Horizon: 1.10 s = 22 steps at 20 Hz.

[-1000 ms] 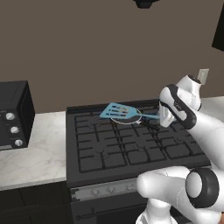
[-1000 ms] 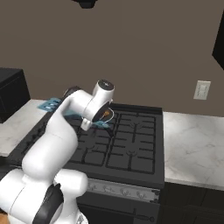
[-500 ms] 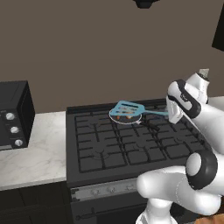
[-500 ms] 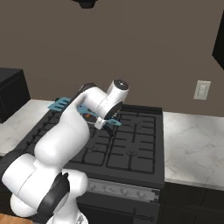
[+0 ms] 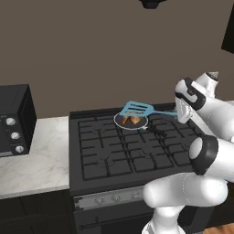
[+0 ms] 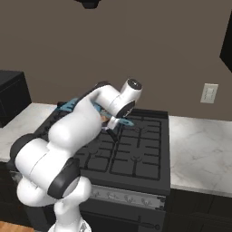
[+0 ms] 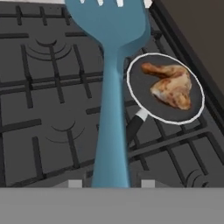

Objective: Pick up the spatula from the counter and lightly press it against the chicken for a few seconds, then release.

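Spatula (image 5: 137, 109) held clear of the surface, above the black gas stove (image 5: 114, 157). The tool (image 5: 177, 113) is closed on the end of the blue handle, and the slotted blade reaches out toward the left side of the stove. In the left base view the blade hangs just over the rear edge of the small round pan (image 5: 120, 122), which sits on a back burner. In the hand view the spatula (image 7: 111, 87) runs up the middle of the frame from the tool (image 7: 109, 183), and the pan (image 7: 142, 98) lies just beside the handle's shaft, its dark handle (image 7: 133, 127) passing under the blue one. The chicken (image 7: 170, 85), a browned leg piece, rests in the pan, apart from the blade. In the right base view the tool (image 6: 118, 121) sits over the stove behind the arm's elbow. A marble tabletop (image 5: 32, 160) flanks the stove, carrying a black oven with knobs (image 5: 13, 121). A wall outlet (image 6: 209, 93) is above the tabletop on the other side.
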### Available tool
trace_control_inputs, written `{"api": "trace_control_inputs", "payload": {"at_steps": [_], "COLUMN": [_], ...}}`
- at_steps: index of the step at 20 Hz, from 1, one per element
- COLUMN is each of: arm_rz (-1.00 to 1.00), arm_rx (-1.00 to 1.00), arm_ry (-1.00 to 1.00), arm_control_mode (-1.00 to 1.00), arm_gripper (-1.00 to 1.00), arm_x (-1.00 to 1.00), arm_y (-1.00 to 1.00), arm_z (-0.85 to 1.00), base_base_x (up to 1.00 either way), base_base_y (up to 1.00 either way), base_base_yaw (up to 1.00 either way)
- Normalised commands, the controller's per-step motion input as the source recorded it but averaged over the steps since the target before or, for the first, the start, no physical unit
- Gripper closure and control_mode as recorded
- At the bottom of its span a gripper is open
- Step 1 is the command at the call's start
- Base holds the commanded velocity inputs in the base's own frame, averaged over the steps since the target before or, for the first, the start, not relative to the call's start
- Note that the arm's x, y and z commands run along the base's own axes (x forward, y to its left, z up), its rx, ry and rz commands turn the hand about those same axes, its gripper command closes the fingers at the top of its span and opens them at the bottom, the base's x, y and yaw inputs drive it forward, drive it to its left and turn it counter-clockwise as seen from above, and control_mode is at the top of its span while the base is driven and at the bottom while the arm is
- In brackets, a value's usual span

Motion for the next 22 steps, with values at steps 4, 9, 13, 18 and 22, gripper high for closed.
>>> {"api": "trace_control_inputs", "payload": {"at_steps": [4, 9, 13, 18, 22], "arm_rz": [0.00, 0.02, 0.08, 0.10, 0.10], "arm_rx": [0.00, 0.00, 0.00, 0.00, 0.00], "arm_ry": [0.04, 0.10, 0.12, 0.11, 0.12], "arm_control_mode": [-1.00, -1.00, -1.00, -1.00, -1.00], "arm_gripper": [1.00, 1.00, 1.00, 1.00, 1.00], "arm_x": [0.48, 0.42, 0.31, 0.34, 0.36], "arm_y": [-0.24, -0.22, -0.23, -0.13, -0.08], "arm_z": [0.00, -0.01, -0.10, -0.14, -0.15], "base_base_x": [0.00, 0.00, 0.00, 0.00, 0.00], "base_base_y": [0.00, 0.00, 0.00, 0.00, 0.00], "base_base_yaw": [0.00, 0.00, 0.00, 0.00, 0.00]}}
